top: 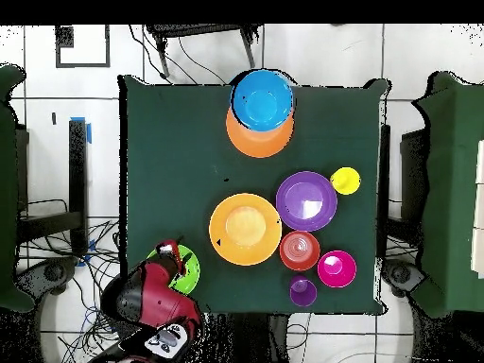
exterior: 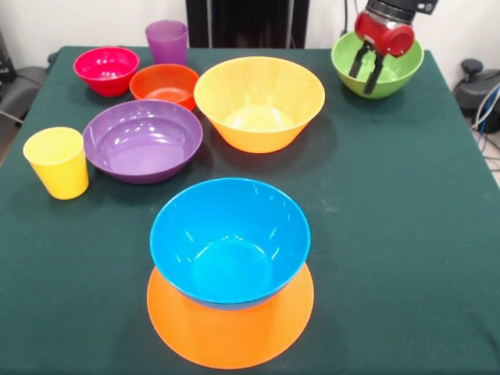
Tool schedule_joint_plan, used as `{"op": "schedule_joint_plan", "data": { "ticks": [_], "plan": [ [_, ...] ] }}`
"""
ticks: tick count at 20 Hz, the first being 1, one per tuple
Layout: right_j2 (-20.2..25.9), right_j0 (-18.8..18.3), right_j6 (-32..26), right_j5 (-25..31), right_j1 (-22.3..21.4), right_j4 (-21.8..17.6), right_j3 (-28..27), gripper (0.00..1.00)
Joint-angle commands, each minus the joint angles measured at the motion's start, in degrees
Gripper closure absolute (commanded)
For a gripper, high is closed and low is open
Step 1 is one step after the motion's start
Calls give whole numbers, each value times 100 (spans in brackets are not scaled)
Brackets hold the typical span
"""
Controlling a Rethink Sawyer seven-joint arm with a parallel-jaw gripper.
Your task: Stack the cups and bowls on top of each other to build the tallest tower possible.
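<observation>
Your gripper (exterior: 367,69) hangs spread and empty astride the rim of the green bowl (exterior: 377,64) at the far right, so pinch its rim and carry it onto the tower (exterior: 230,258), front centre.

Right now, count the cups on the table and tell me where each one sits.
2. The yellow cup stands upright beside the purple bowl, at the table's edge. The purple cup stands upright behind the small orange-red bowl. None looks hidden.
</observation>
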Motion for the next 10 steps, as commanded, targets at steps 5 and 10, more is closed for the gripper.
{"op": "schedule_joint_plan", "data": {
  "ticks": [5, 10],
  "plan": [
    [309, -64, 740, 572, -98, 30, 1, 0],
    [204, -13, 635, 648, -119, 51, -12, 100]
  ]
}}
